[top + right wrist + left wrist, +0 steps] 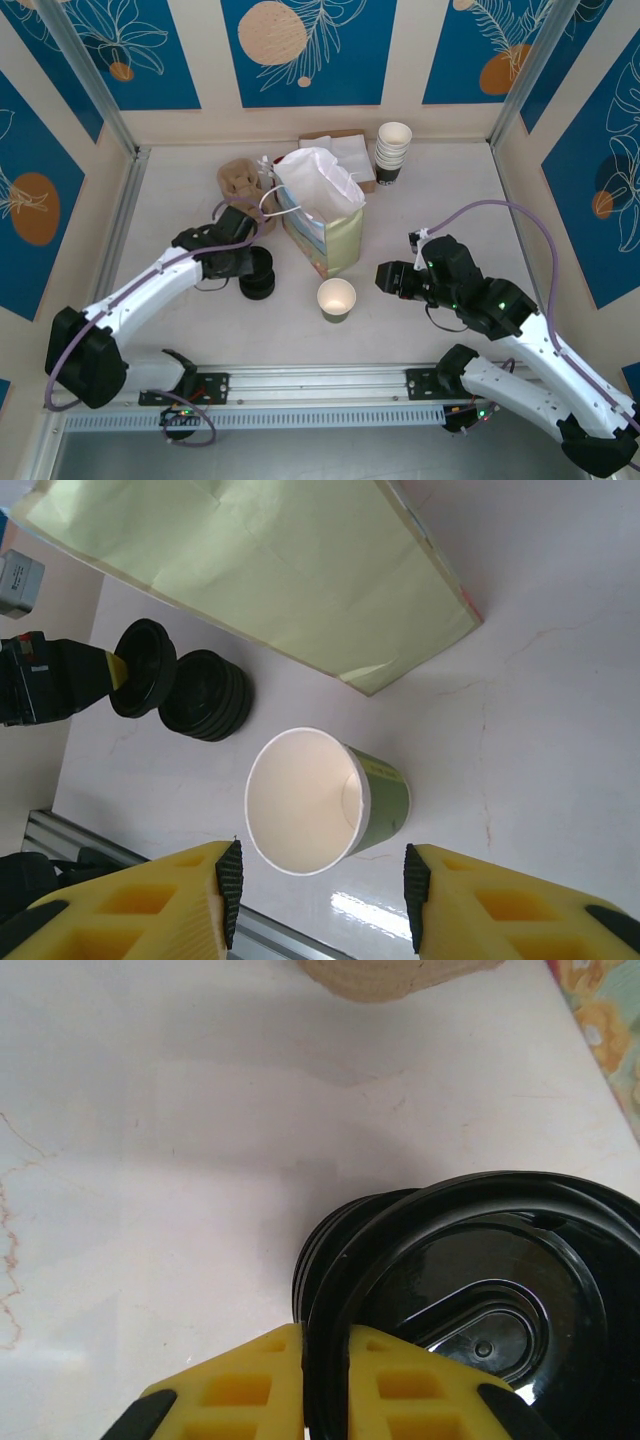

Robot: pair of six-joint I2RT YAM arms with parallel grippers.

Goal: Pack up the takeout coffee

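While a black lid [480,1290] is clamped by its rim in the left gripper [325,1355], the cup [310,800] is stood upright and uncovered before the bag [335,240], to that lid's right. The right gripper [320,880], jaws spread and empty, is placed nearer the cup.

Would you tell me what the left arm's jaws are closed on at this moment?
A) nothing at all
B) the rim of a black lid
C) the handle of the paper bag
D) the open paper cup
B: the left wrist view shows the yellow left jaws pinching the rim of a black lid, beside the stack of lids.
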